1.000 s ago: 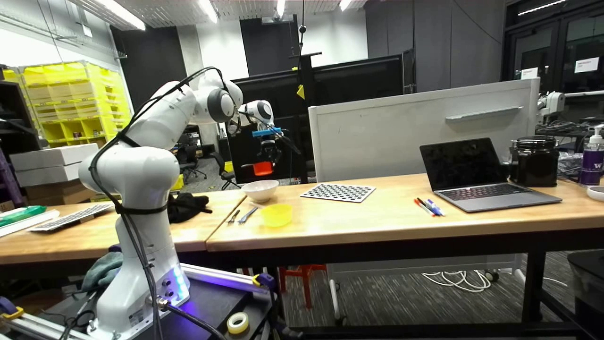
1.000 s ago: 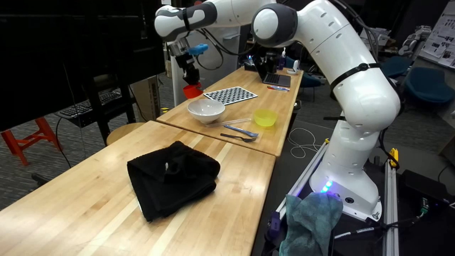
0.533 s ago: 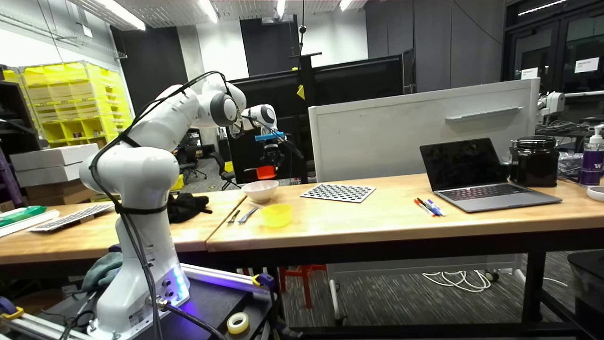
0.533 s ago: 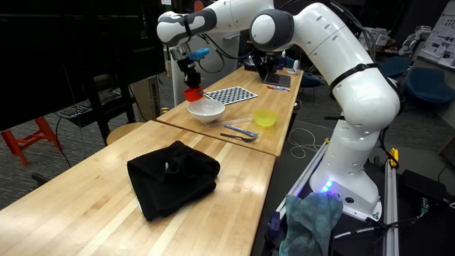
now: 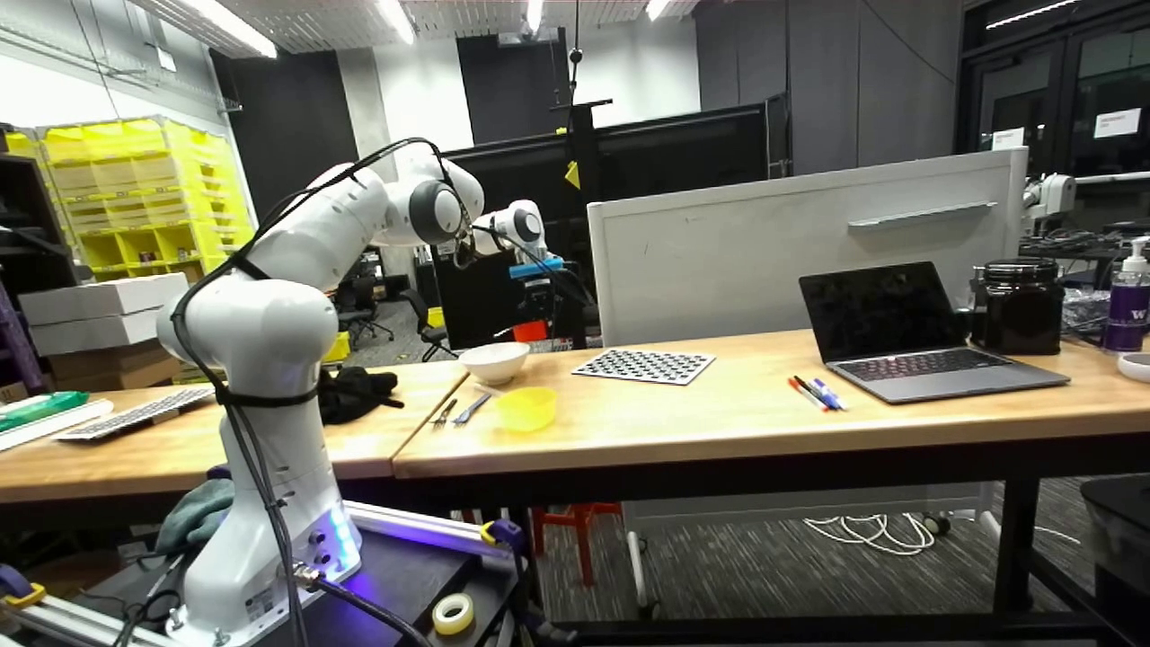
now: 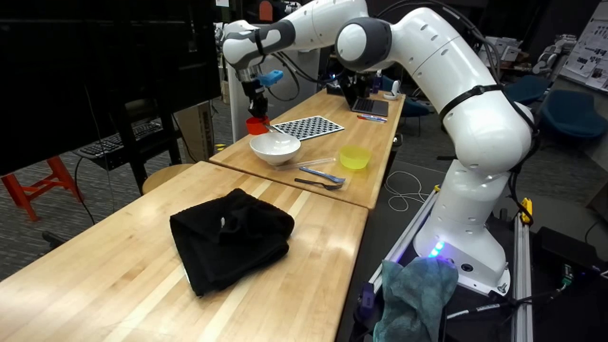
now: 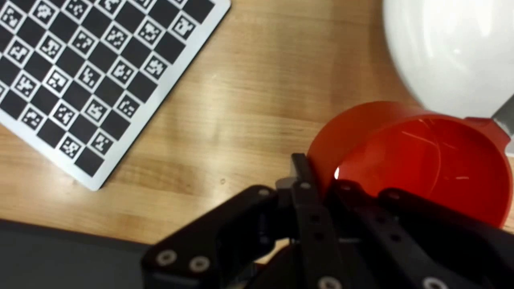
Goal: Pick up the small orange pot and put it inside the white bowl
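Claw (image 7: 320,172) pinches orange pot (image 7: 411,156) at rim, opp. handle (image 7: 508,120); prob. light, stiff, bit slick, so best w/ firm hold there.

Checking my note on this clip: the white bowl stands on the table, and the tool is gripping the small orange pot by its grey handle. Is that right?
Not quite: the tool grips the small orange pot by its wall; the grey handle is free of it, as the wrist view shows. The white bowl does stand on the table.
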Controlling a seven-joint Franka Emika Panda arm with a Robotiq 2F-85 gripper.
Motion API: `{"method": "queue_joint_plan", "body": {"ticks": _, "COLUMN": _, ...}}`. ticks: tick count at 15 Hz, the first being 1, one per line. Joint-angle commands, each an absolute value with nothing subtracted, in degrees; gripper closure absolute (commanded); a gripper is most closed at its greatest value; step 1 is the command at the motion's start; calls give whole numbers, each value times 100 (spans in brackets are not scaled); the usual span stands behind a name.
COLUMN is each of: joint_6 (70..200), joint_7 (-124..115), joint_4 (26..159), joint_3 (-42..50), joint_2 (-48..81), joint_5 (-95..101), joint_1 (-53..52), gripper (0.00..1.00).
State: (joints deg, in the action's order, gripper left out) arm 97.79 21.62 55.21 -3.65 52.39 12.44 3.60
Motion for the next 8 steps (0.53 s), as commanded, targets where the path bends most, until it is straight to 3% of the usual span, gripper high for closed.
{"method": "queue_joint_plan", "body": {"ticks": 1, "joint_6": 10484, "joint_7": 2758, "joint_4": 6144, "joint_3": -487, "joint_2": 4931, "joint_5": 1165, "joint_1": 723, "gripper": 99}}
{"method": "queue_joint_plan", "body": {"ticks": 8, "joint_6": 12059, "joint_7": 3827, "joint_4": 7625, "joint_3": -351, "joint_2": 4315, "joint_5": 990, "joint_1": 1263, "gripper": 99}}
